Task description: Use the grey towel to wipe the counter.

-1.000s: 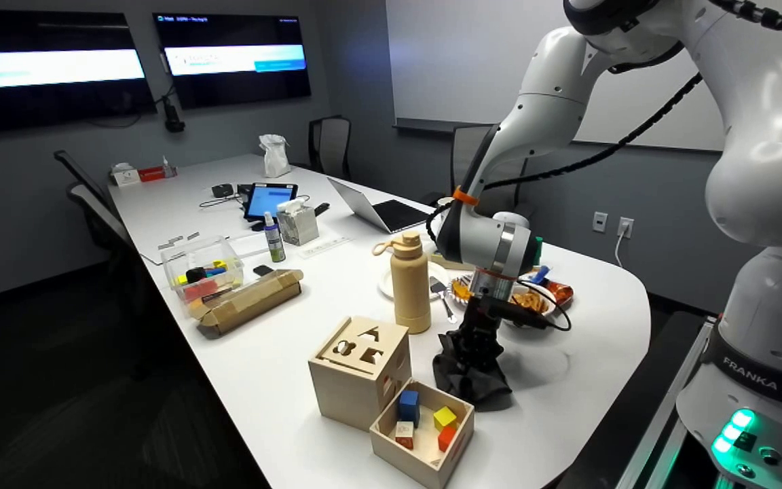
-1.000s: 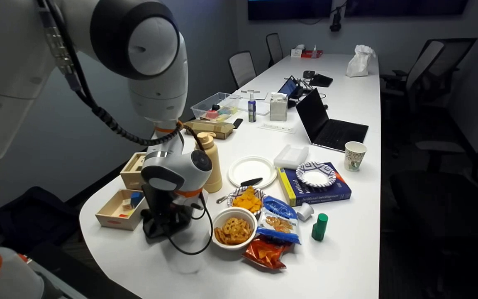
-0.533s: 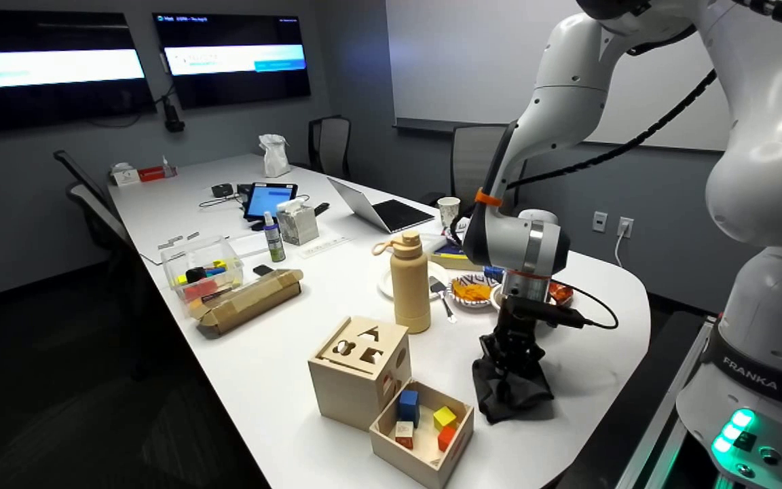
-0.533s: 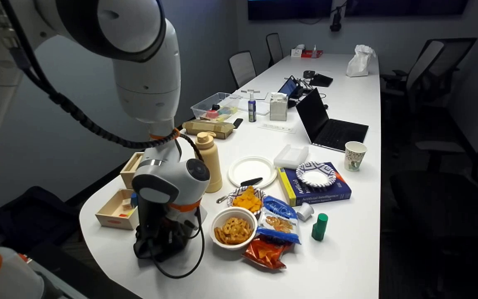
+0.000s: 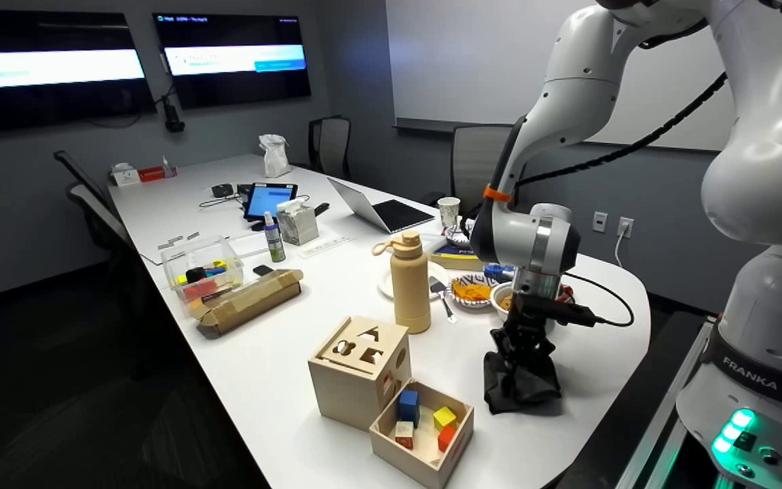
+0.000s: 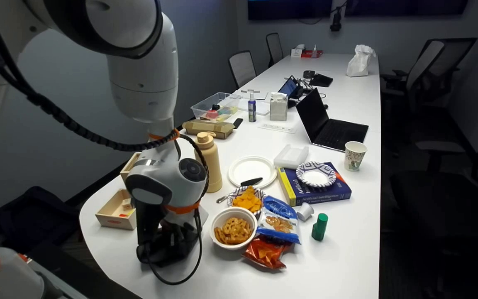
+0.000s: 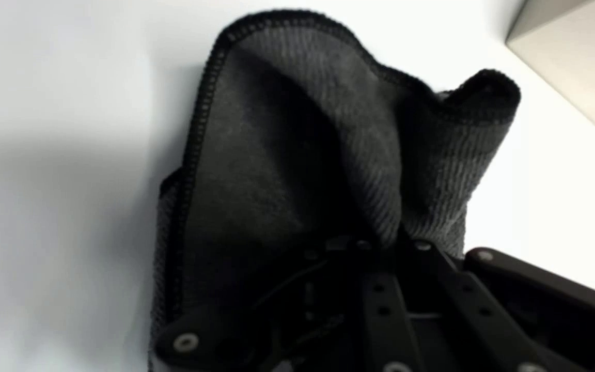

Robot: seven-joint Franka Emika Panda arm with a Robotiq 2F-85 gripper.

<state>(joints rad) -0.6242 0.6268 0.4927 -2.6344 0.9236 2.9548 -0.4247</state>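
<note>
Over the table (image 5: 343, 285), the robot arm (image 5: 581, 88) puts more room between the open wooden box (image 5: 403, 459) and the grey towel (image 7: 246, 181) than a second ago (apparently a wiping stroke); the gripper (image 7: 393, 249), fingers (image 7: 383, 310) closed, pinches a towel fold.

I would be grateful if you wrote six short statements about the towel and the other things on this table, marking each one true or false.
1. The gripper is closed on the grey towel. True.
2. The laptop is folded shut. False: the laptop stands open.
3. The beige bottle lies on its side. False: the beige bottle stands upright.
4. A blue block sits in the open wooden box. True.
5. The patterned cup stands on the book. False: the patterned cup stands on the table; a patterned bowl rests on the book.
6. The spray bottle stands beside the tissue box. True.
</note>
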